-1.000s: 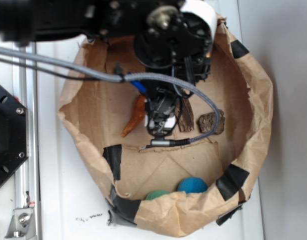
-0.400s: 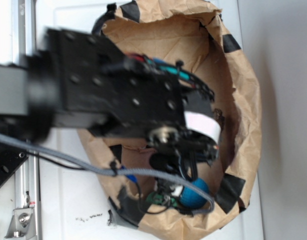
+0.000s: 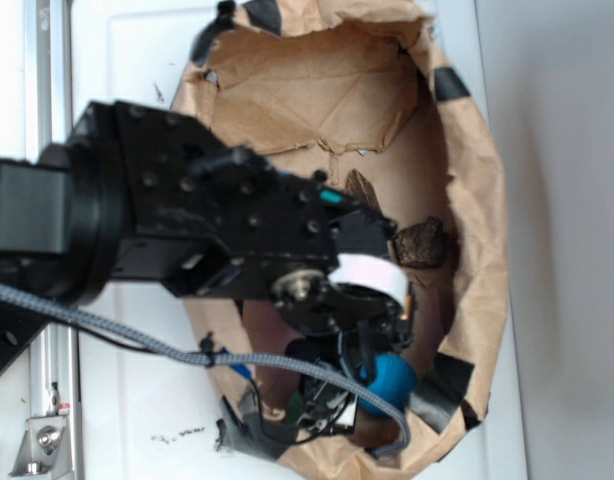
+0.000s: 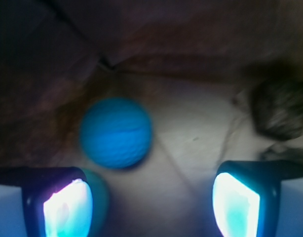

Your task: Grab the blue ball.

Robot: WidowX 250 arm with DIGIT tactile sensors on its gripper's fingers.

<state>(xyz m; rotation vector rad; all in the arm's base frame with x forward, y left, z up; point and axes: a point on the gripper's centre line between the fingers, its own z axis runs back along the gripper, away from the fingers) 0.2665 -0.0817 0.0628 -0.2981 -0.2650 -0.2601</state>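
**Gripper spread above blue ball at the bag's near wall**

Where the paper bag curls up at its near edge, the blue ball sits on the bag floor, close against the wall. Exterior view: the black arm reaches in from the left and covers much of the bag's middle; the gripper hangs low at the near end, ball just to its right. A grey cable loops under the arm. Dark bark chunk lies further up the floor near the right wall, well apart from the ball.

Wrist view: ball sharp blue, left of centre, above and between the two fingers, nearer the left one. Fingers stand wide apart, nothing between them, ball not touched. A teal-green curve shows behind the left finger — the green ball, mostly hidden. Blurred dark lump at upper right is likely bark.
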